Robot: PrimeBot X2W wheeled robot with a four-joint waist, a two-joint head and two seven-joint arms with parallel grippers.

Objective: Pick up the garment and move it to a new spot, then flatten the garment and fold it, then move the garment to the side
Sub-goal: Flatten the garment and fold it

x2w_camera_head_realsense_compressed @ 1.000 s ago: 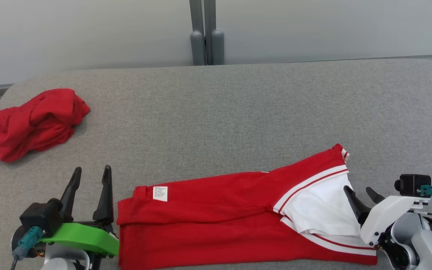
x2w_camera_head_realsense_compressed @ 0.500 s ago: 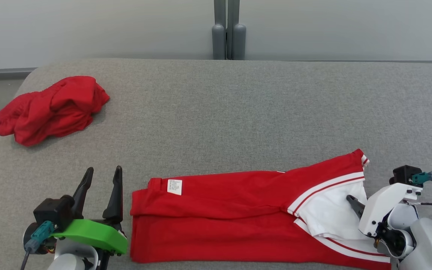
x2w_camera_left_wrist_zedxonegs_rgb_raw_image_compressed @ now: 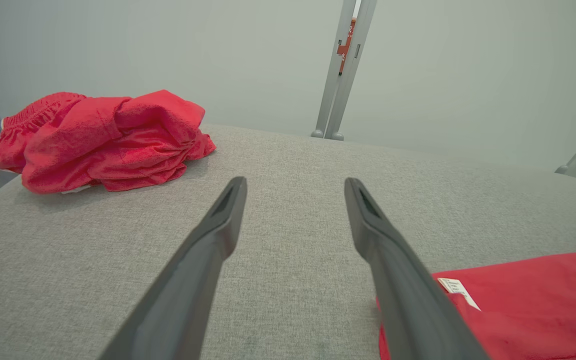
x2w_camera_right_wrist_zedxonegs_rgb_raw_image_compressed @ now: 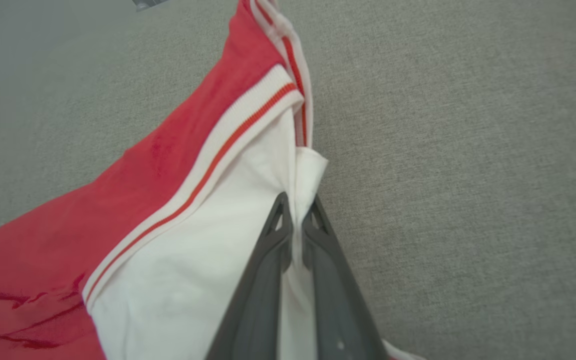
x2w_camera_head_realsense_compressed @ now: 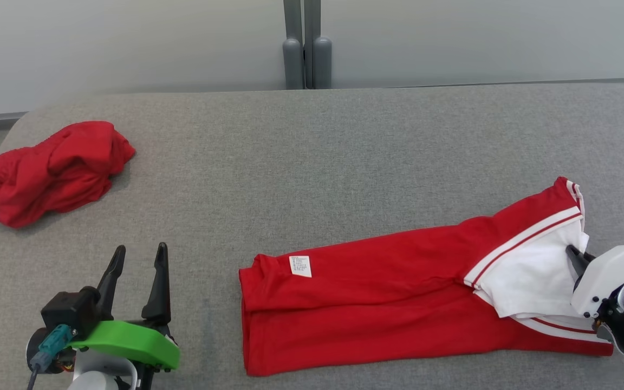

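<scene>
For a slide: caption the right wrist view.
Right gripper, jaws shut on the white edge of a red-and-white garment, on grey fabric.

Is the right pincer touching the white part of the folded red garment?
Touching. The right wrist view shows the right pincer shut on the garment, white cloth pinched between its jaws.

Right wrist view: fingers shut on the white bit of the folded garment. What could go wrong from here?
1. The right gripper pinches just the edge of the white panel; it may slip out, or catch one layer and open the fold.
2. The left gripper is open and off the cloth, so a one-ended pull could skew or bunch the folded garment.
3. A crumpled red garment lies at the table's far left; avoid sliding into it.
</scene>
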